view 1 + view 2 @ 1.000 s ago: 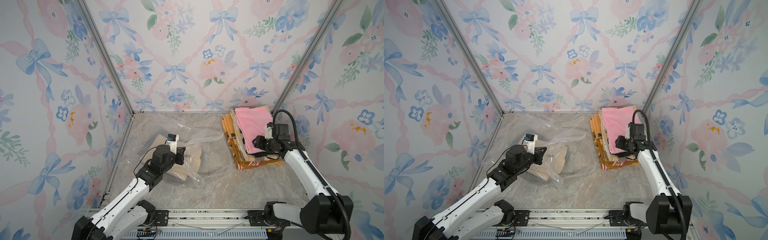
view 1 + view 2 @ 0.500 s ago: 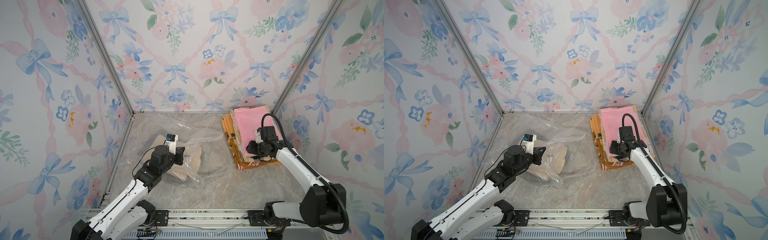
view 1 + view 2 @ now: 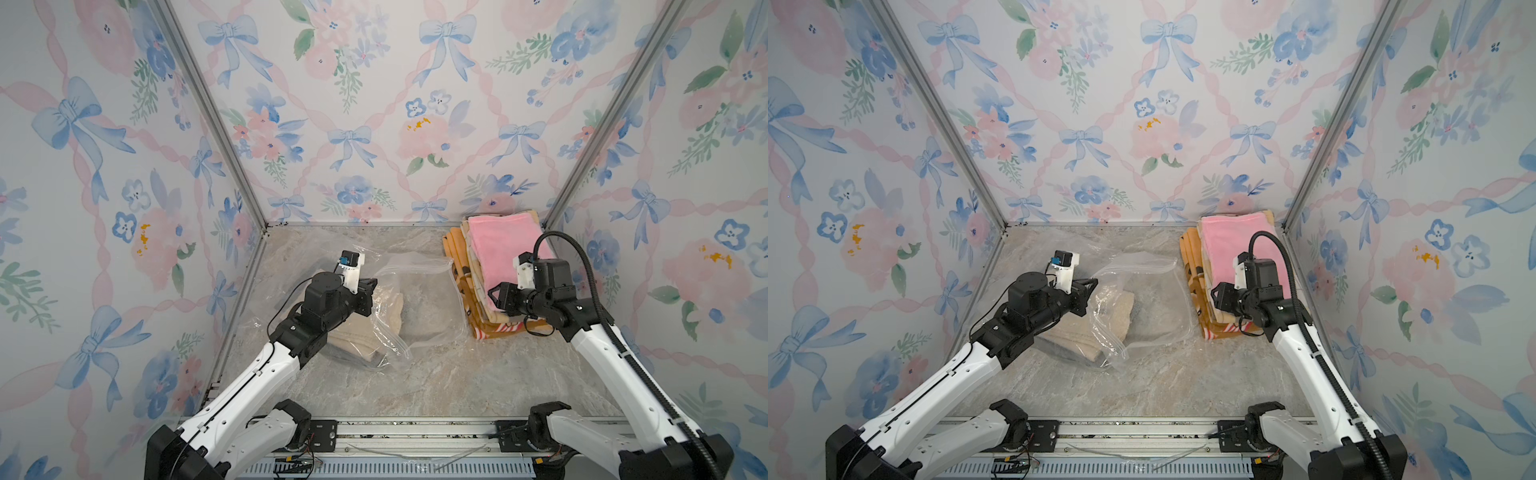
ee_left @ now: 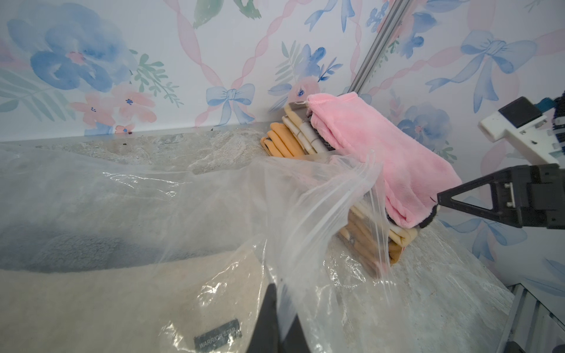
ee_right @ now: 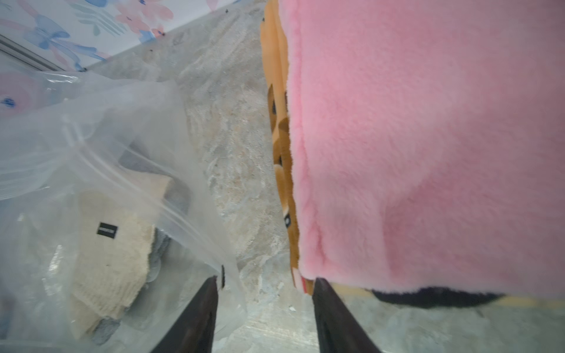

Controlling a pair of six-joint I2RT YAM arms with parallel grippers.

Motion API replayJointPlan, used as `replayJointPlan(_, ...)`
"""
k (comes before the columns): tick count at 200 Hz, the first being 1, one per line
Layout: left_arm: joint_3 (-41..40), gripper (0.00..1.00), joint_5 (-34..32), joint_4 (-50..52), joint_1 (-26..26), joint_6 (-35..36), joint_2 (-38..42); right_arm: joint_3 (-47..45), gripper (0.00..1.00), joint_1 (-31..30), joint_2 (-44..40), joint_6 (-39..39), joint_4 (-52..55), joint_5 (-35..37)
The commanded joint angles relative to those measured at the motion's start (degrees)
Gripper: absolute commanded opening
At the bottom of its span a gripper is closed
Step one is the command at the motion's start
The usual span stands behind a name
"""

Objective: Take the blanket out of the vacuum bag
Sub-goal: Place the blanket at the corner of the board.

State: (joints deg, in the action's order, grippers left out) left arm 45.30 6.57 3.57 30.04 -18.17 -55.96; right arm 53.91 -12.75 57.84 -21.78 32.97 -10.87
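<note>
vacuum bag (image 3: 428,286) | my left claw (image 3: 372,284) pinches its top film | my right claw (image 3: 492,296) gapes, empty | hold mouth high, reach blanket (image 3: 390,309)

the left gripper (image 3: 373,286) pinches the vacuum bag (image 3: 432,307) film above the beige blanket (image 3: 392,311) inside.

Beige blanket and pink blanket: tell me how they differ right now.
The beige blanket lies inside the clear vacuum bag; the pink blanket is uncovered. The beige blanket rests low on the table; the pink blanket tops a stack of folded blankets. The beige blanket shows a dark label; none is visible on the pink blanket. Both are folded and plush.
</note>
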Motion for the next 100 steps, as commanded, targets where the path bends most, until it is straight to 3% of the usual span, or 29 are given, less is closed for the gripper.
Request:
replayJointPlan(1,-0.02,0.00,2.86,-1.32,0.45,2.16,0.81,-4.84,0.59,-3.47,-4.14,-4.64,-12.64,-4.35)
replayJointPlan(31,-0.17,0.00,4.26,-2.67,0.70,1.94,0.47,-8.98,0.76,-8.63,-5.85,-7.27,-22.63,-2.99)
replayJointPlan(69,-0.40,0.00,2.91,-2.35,1.65,1.74,1.18,-12.04,0.82,-12.59,-3.19,-9.42,-32.65,-4.57)
replayJointPlan(100,-0.82,0.00,2.40,-2.10,2.08,1.65,1.61,-16.03,0.90,-17.57,-3.23,-9.82,-38.83,-0.65)
